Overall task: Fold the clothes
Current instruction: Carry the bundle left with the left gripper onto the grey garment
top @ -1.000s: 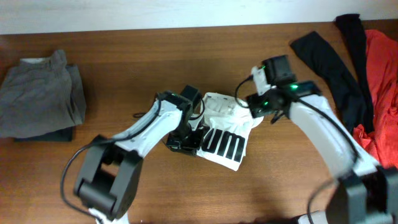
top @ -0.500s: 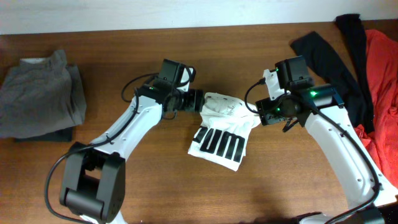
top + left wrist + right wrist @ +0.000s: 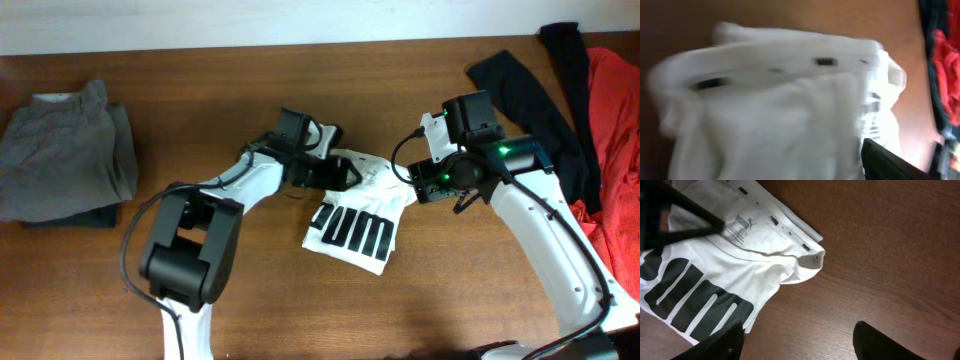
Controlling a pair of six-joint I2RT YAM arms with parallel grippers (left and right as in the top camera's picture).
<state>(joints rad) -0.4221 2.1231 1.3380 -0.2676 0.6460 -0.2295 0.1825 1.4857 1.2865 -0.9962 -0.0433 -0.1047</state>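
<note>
the white t-shirt (image 3: 362, 212) lies crumpled and partly folded in the middle of the tabletop (image 3: 200, 80), its black bars showing on the lower part and its collar and label on the upper part. the left fingers (image 3: 338, 172) are at the shirt's upper left edge, right against the cloth. the left wrist view is blurred, filled with white fabric (image 3: 780, 110), and shows one dark finger (image 3: 890, 161); i cannot tell whether they are closed on the cloth. the right fingers (image 3: 420, 184) hover just beside the shirt's right edge, spread wide with nothing between them, one finger (image 3: 720, 345) over the printed corner. a long black garment (image 3: 530, 95) and an orange-red garment (image 3: 615, 110) lie at the far right, and a grey garment (image 3: 65, 150) sits folded at the far left.
</note>
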